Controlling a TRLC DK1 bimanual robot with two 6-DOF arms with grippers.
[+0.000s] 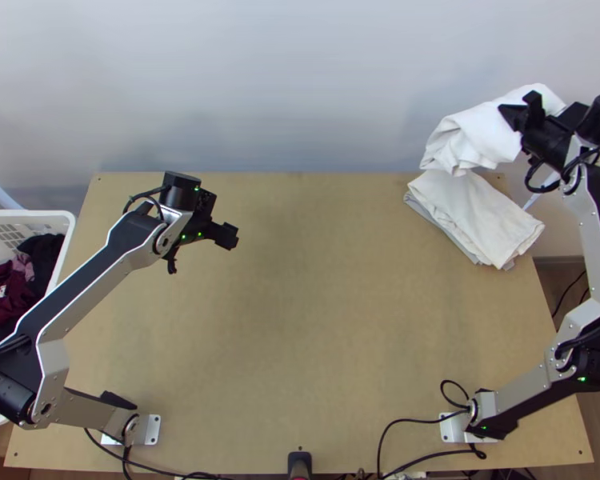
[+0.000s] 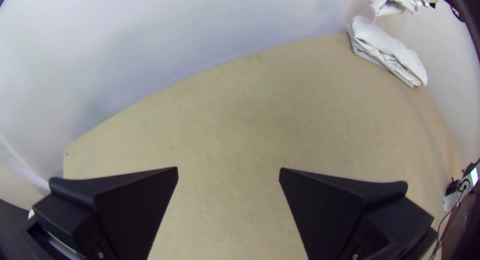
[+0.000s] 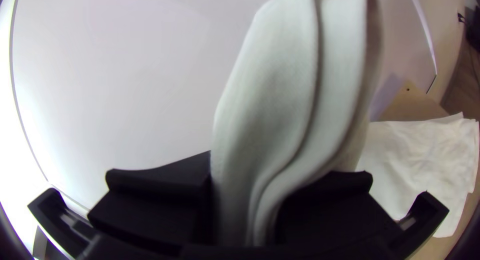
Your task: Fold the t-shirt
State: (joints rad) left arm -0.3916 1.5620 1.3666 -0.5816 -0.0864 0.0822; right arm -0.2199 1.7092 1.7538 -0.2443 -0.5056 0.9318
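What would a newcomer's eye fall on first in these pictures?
Probably the white cloth in the right gripper, above the folded pale stack at the far right of the table. Next, the left gripper, jaws open over the far left. Then the white basket of dark clothes beyond the left edge.

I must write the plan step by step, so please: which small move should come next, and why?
Probably the right gripper should gently lower the held white cloth onto the folded white stack. The cloth is gathered in layers between its fingers, raised near the stack at the table's far right corner, which looks like the place for finished pieces.
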